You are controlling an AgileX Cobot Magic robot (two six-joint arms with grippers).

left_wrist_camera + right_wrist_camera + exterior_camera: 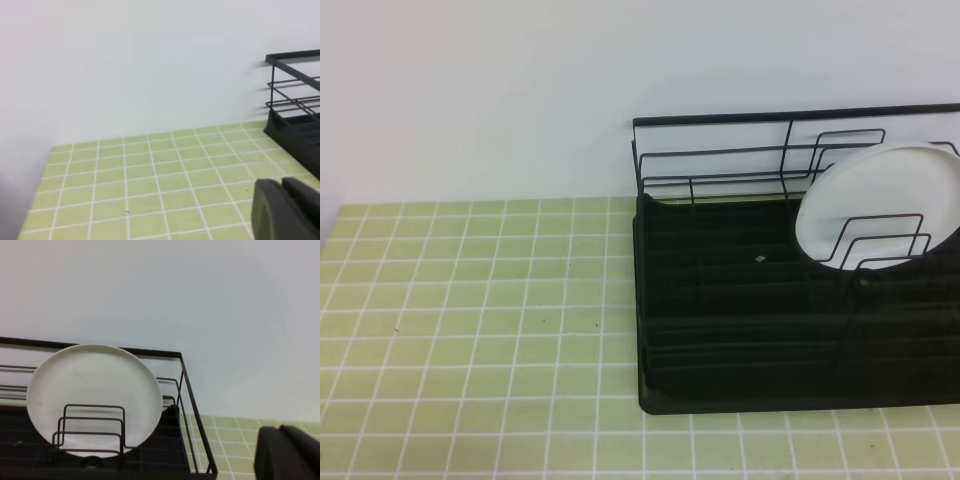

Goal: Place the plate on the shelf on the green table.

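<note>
A green table of small light green square tiles with white grout lines runs back to a plain, pale wall. The shelf, a black ribbed tray with a wire back rail, sits on the tiles at the right of the high view. The plate stands on edge in it, leaning toward the rail behind the thin wire dividers. The left gripper hangs above bare tiles and the right gripper is near the rack's end; both have jaws together, gripping nothing.
</note>
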